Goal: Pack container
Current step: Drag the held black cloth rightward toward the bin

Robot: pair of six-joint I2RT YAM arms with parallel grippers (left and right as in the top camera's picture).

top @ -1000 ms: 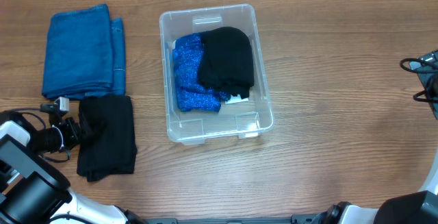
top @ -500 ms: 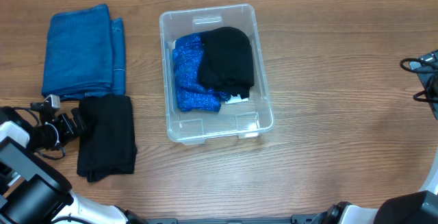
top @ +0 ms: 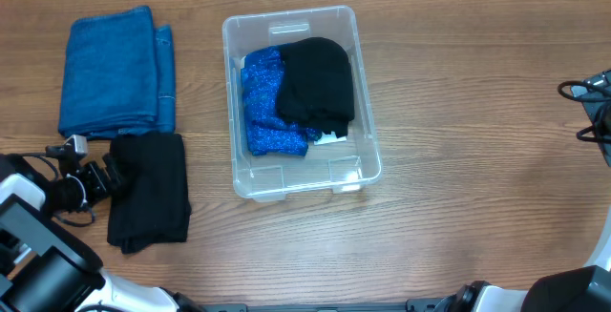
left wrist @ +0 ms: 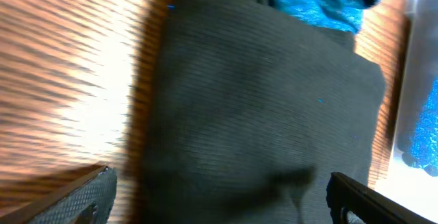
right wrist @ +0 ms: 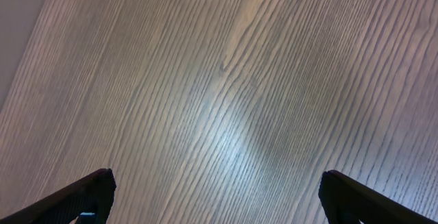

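- We look down on a wooden table (top: pixel 477 159) with brown grain running across; along the far edge we see only a thin strip of plain backdrop.
- The container (top: pixel 296 176) sits on the table a little left of centre, its long sides running away from us.
- Inside it, a glittery blue cloth (top: pixel 260 102) lies along the left wall. A black cloth (top: pixel 317 81) lies partly over it and fills the far right part. A bit of white shows at this cloth's near edge, and the near end of the floor is bare.
- Left of the container, with a strip of wood between them, lies a folded blue towel (top: pixel 110 69). A folded black garment (top: pixel 151 190) lies just in front of the towel.
- The left gripper (top: pixel 107 173) sits low at the garment's left edge. In the wrist view its fingers are spread wide on either side of the dark fabric, which they do not pinch.
- The right gripper (right wrist: pixel 215 186) is released too, its fingers apart above bare wood and holding nothing.
- The widest free stretch is the right half of the table, from the container's right wall to some dark cables (top: pixel 584 97) at the right edge.
- The wood in front of the container is also bare.
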